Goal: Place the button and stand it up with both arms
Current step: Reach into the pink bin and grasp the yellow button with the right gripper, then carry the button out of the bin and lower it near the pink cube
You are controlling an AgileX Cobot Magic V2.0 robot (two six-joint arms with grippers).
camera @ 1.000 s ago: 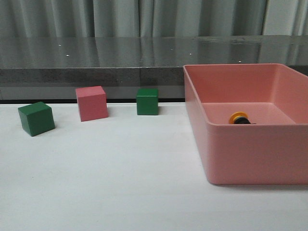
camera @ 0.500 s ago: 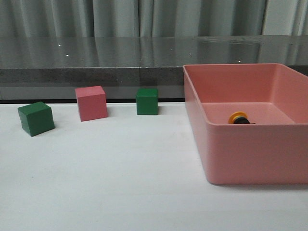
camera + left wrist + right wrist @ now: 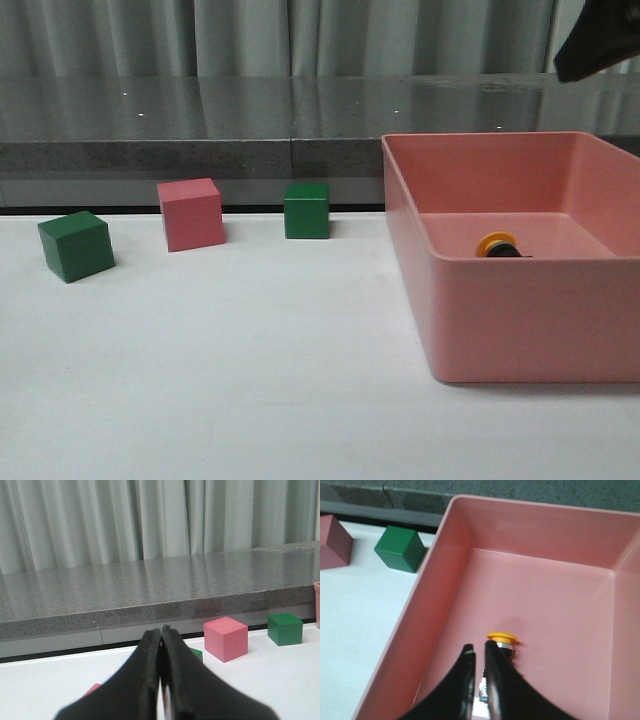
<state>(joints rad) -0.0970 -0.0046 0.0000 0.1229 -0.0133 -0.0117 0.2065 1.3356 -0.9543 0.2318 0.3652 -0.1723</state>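
The small push-button with its yellow mushroom cap and dark body (image 3: 502, 641) lies tipped on its side on the floor of the pink plastic bin (image 3: 520, 320), a little left of the bin's middle and clear of every wall; from the front only the yellow cap (image 3: 496, 244) and a bit of dark barrel peep over the near rim. The right arm's black gripper (image 3: 479, 652) hangs above the bin well clear of the button, its two fingers nearly together with only a slit between them and nothing held. The left arm's black gripper (image 3: 161, 635) sits high over the white tabletop (image 3: 220, 380) on the far side, fingers pressed closed and empty, with a pink cube (image 3: 226, 638) and a green cube (image 3: 285, 628) beyond it. I'd guess the button is light and rigid, hard plastic and metal, not something a squeeze would hurt, but the domed cap looks smooth and likely to slide out of a pinch. The straight barrel under the cap seems the better place to grip, across its width, once the fingers spread. Lying as it does, it may roll when touched, and standing it on its narrow base will probably want the second arm to steady it.
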